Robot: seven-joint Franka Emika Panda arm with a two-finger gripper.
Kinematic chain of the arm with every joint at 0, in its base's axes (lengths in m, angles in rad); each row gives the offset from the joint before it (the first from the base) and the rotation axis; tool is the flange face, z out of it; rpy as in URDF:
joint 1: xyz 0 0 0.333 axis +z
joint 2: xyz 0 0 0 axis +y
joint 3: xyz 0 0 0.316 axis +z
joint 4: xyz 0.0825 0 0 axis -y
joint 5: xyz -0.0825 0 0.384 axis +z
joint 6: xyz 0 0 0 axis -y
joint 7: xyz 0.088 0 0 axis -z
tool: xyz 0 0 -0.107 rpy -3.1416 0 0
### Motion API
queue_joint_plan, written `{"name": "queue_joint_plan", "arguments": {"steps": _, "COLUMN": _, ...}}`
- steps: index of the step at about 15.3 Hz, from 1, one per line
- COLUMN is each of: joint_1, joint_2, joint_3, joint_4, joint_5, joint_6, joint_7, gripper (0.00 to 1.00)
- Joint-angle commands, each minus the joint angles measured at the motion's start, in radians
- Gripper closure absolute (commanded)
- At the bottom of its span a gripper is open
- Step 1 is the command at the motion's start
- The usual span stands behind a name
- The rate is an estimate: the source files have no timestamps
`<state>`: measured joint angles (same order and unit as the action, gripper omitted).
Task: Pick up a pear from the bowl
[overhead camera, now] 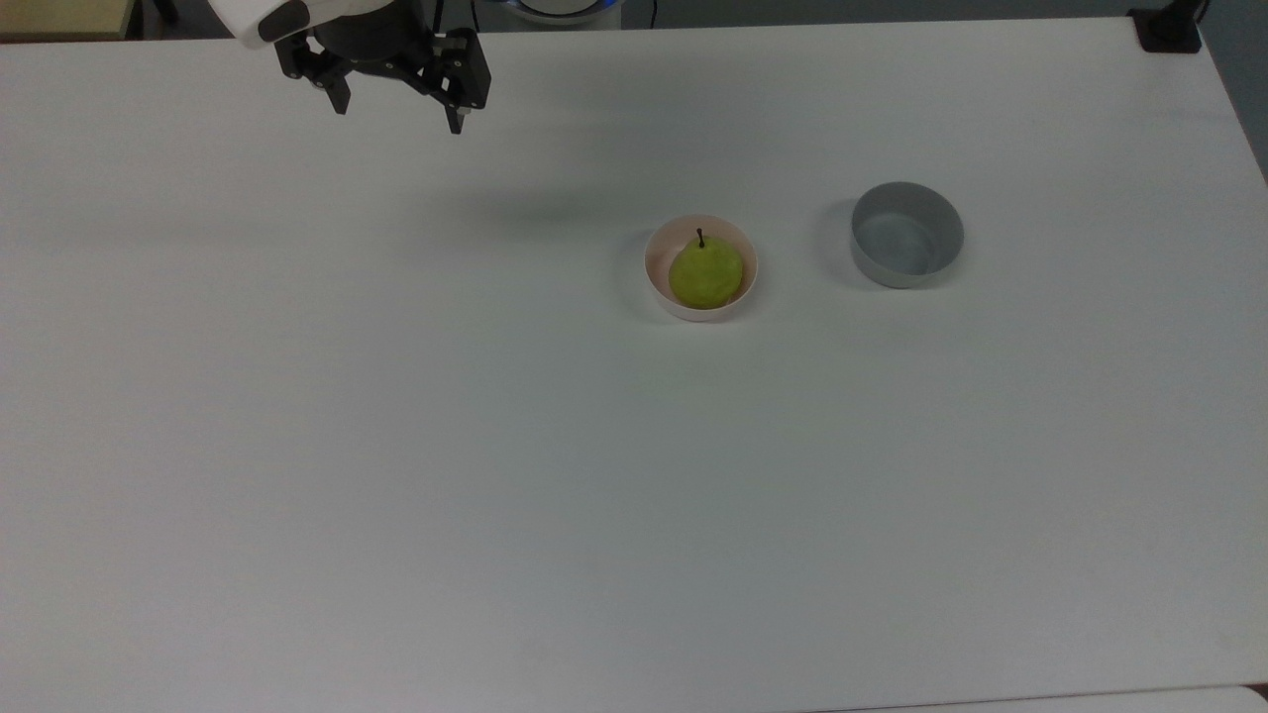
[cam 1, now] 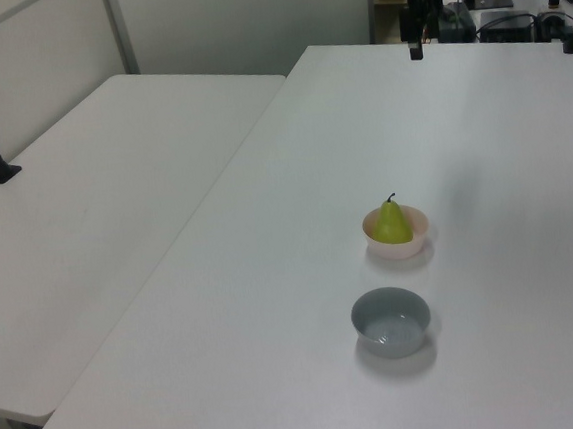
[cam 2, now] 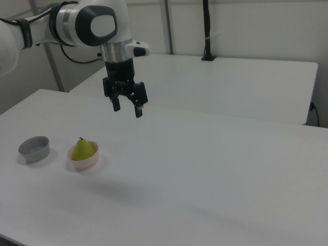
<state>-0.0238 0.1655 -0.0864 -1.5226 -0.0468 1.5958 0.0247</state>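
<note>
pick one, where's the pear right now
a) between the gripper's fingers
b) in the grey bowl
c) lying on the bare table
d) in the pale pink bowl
d: the pear sits stem up inside the pale pink bowl, while the grey bowl beside it holds nothing and the open gripper hangs well away from both, above the table.

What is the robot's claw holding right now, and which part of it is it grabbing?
Nothing. The black two-finger gripper hangs open and empty above the white table. The yellow-green pear sits untouched in the small pale pink bowl.
</note>
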Motion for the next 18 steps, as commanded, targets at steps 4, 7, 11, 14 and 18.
{"name": "queue_joint_plan", "arguments": {"steps": 4, "joint_1": -0.001, "joint_2": -0.034, "joint_3": 0.001, "joint_4": -0.021, "joint_5": -0.007, "joint_6": -0.034, "joint_7": -0.006, "gripper": 0.00}}
{"name": "queue_joint_plan", "arguments": {"steps": 7, "joint_1": -0.001, "joint_2": -0.035, "joint_3": 0.001, "joint_4": -0.021, "joint_5": -0.008, "joint_6": -0.046, "joint_7": -0.006, "gripper": 0.00}}
{"name": "queue_joint_plan", "arguments": {"steps": 11, "joint_1": 0.001, "joint_2": -0.034, "joint_3": 0.002, "joint_4": -0.021, "joint_5": -0.007, "joint_6": -0.059, "joint_7": -0.006, "gripper": 0.00}}
{"name": "queue_joint_plan", "arguments": {"steps": 14, "joint_1": 0.005, "joint_2": -0.027, "joint_3": 0.004, "joint_4": -0.021, "joint_5": -0.005, "joint_6": -0.059, "joint_7": -0.006, "gripper": 0.00}}
{"name": "queue_joint_plan", "arguments": {"steps": 18, "joint_1": 0.010, "joint_2": -0.018, "joint_3": 0.014, "joint_4": -0.019, "joint_5": 0.004, "joint_6": -0.051, "joint_7": -0.006, "gripper": 0.00}}
